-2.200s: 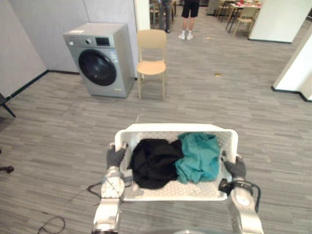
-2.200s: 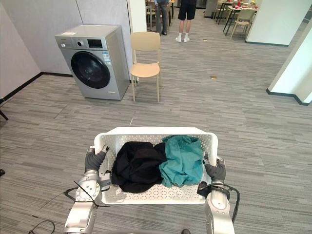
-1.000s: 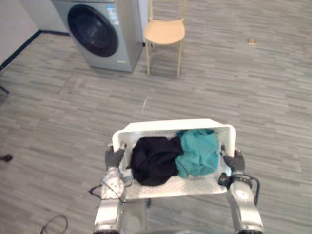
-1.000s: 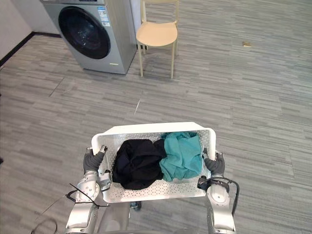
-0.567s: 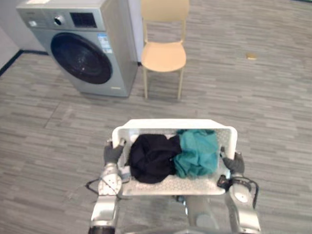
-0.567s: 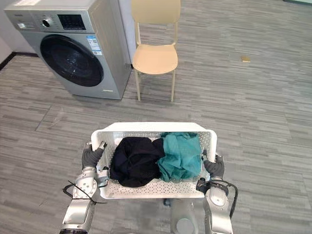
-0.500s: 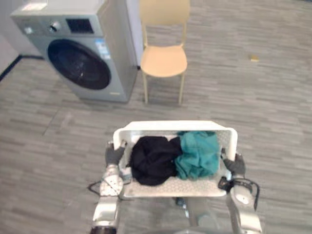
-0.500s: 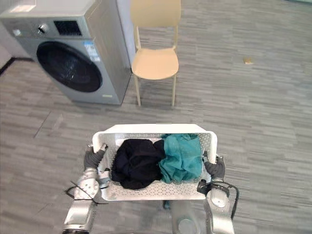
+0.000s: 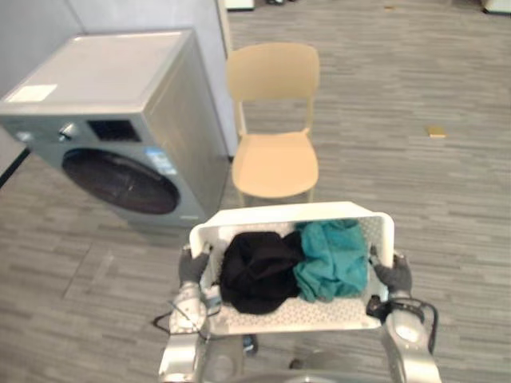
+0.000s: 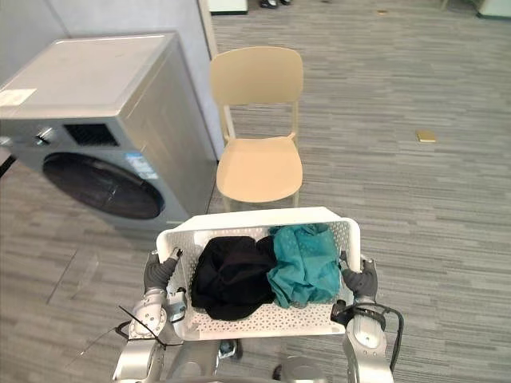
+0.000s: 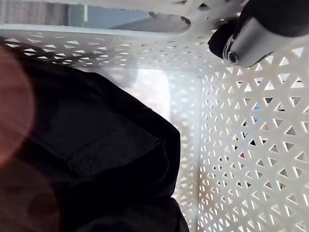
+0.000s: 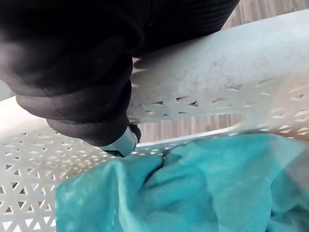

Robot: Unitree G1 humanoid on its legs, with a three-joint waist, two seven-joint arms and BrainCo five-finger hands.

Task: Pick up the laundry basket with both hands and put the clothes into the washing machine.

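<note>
What I hold: the white laundry basket (image 9: 291, 215), up off the floor (image 9: 399, 183), right in front of me.
Left robot hand (image 9: 192, 267): closed on the laundry basket at its 9 o'clock end. One of its fingers (image 11: 246, 38) hooks in by the handle hole.
Right robot hand (image 9: 393, 274): closed on the laundry basket at its 3 o'clock end. A fingertip (image 12: 123, 142) curls over the rim, close to the teal clothes.
Black clothes (image 9: 259, 271): a heap in the 9 o'clock half of the basket, touching the teal clothes.
Teal clothes (image 9: 331, 259): a heap in the 3 o'clock half of the basket.
Washing machine (image 9: 120, 144): grey, near, at 10 o'clock from the basket. Its round dark door is shut.
Chair (image 9: 274, 159): tan, at 12 o'clock just past the basket, right beside the washing machine.
Small tan thing (image 9: 436, 131): lies on the grey floor at 2 o'clock, well apart from the basket. I cannot tell what it is.
</note>
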